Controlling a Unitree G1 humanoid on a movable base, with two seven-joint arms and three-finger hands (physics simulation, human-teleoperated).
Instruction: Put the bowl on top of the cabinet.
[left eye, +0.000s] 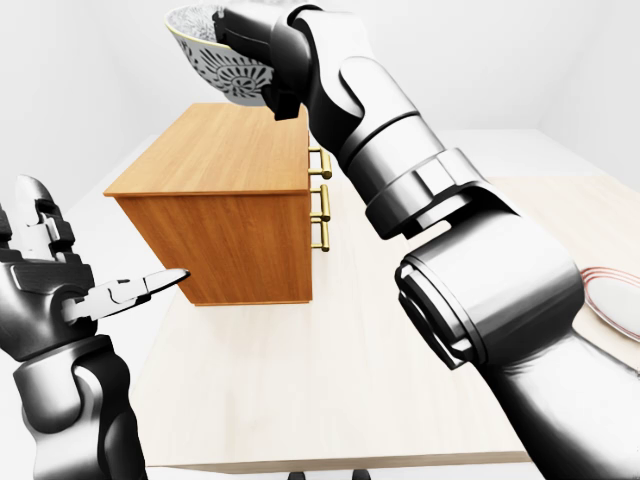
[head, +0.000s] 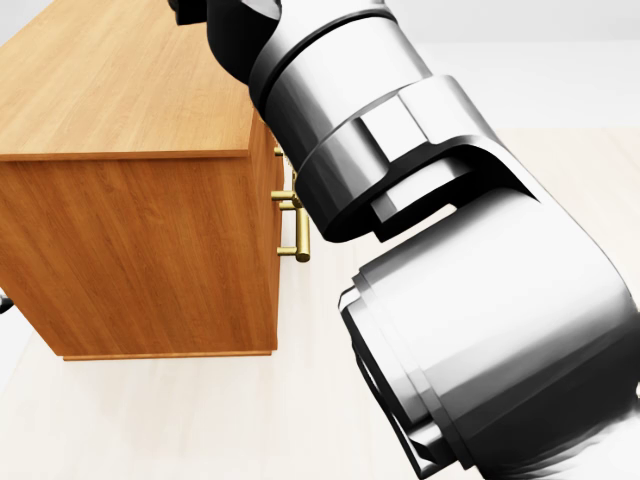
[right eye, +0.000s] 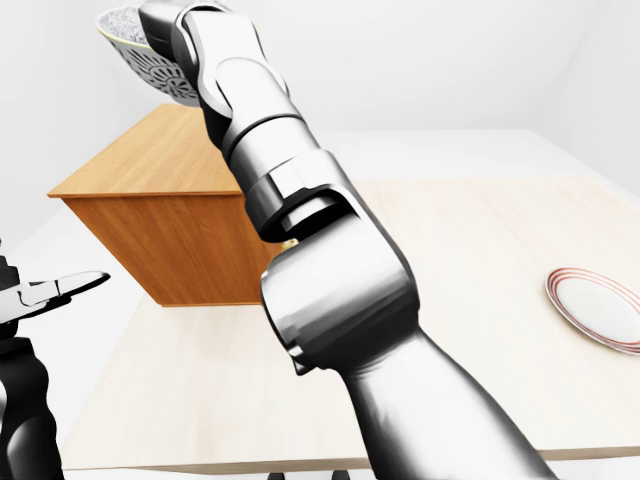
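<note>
The right hand (left eye: 262, 48) is up high, and its fingers are closed around the rim of the bowl (left eye: 205, 45), so the bowl hangs in the air near the top of the left-eye view. The bowl is white with a dark leafy pattern on its outside, and it tips a little to one side. It is above the cabinet (left eye: 215, 165), over the far part of the flat wooden top, and it is not touching the wood. I think the arm is stretched out long like this so the bowl can go down onto the top without bumping the edge. The bowl looks empty as far as I can see (the hand hides part of the inside, so I cannot be sure). The cabinet sits on the pale table (left eye: 330, 380), and its small gold handles (left eye: 321, 205) face the right side of the view. Its drawers look shut, so I cannot tell what is in them. The left hand (left eye: 70, 290) waits low at the left of the left-eye view, with its fingers spread and nothing in them, well away from the bowl. A white plate (right eye: 600, 308) with thin red rings lies at the right of the table, and nothing is on it. What is left, I think, is to lower the bowl gently and let go.
</note>
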